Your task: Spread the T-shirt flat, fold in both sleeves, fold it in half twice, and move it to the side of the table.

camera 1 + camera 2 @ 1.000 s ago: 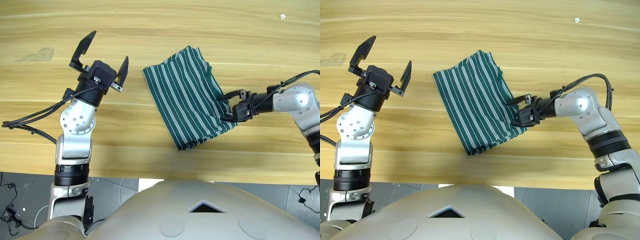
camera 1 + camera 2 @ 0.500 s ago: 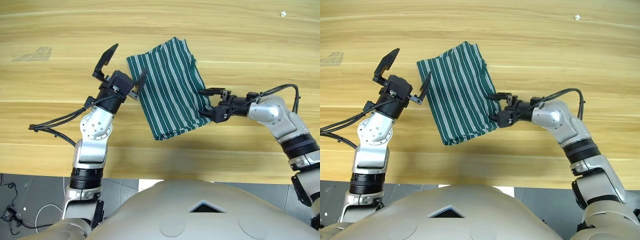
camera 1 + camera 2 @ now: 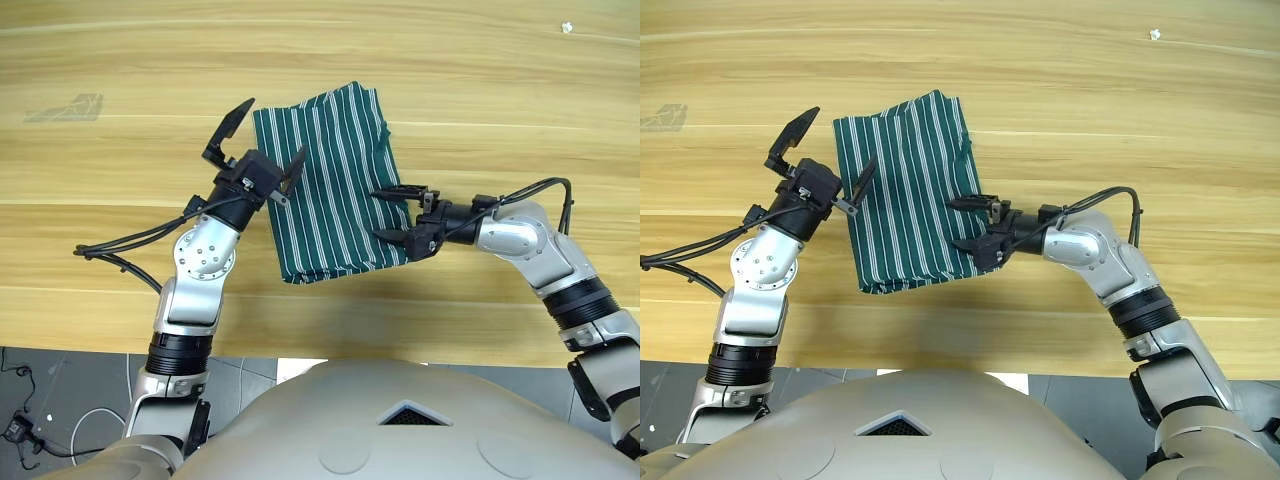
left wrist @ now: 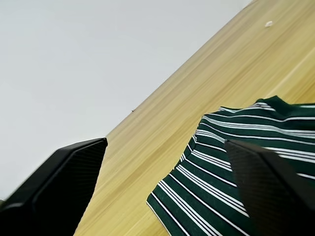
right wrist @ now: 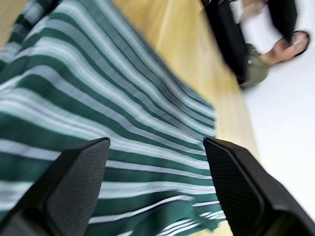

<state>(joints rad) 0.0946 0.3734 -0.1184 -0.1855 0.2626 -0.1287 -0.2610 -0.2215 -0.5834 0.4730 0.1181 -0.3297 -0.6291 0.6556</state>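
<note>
**Folded striped T-shirt at mid-desk, both end effectors released**

Item: green fabric T-shirt with white stripes (image 3: 330,185), folded to a rectangle. It lies flat on the light wooden desk (image 3: 500,60), towards the near edge. The long axis runs near to far, with the far end leaning slightly left; the stripes follow it.

Left end effector (image 3: 272,130): fingers spread, at the shirt's far left corner.

Right end effector (image 3: 392,213): fingers spread, gripping nothing, at the shirt's right edge.

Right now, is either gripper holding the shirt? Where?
Nothing is held. The left gripper is open beside the shirt, at its left edge; the right gripper is open over its right edge.
</note>
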